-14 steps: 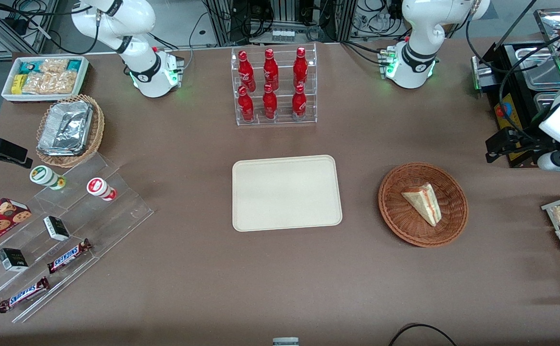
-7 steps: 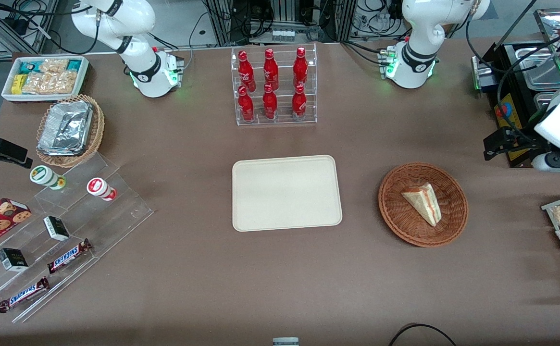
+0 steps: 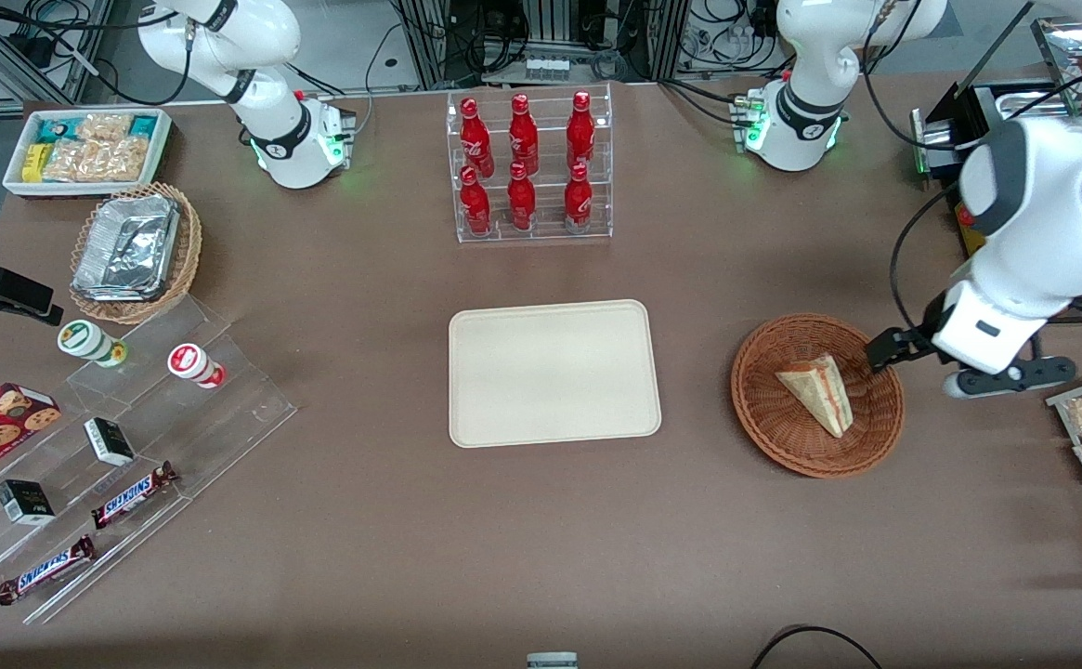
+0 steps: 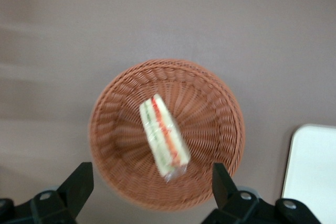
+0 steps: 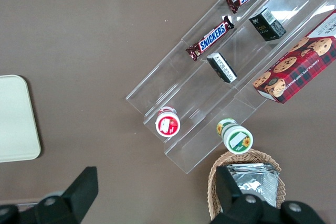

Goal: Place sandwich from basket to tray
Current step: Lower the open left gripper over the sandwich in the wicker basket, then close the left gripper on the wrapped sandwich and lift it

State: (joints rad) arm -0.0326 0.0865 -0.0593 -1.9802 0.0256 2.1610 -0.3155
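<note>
We see the sandwich lying on its side near the middle of the basket, woven floor bare all around it out to the rim. Our gripper hangs above the basket's edge toward the working arm's end, fingers spread wide and holding nothing. The tray lies flat on the table, well apart from the basket, with open brown tabletop between their edges.
</note>
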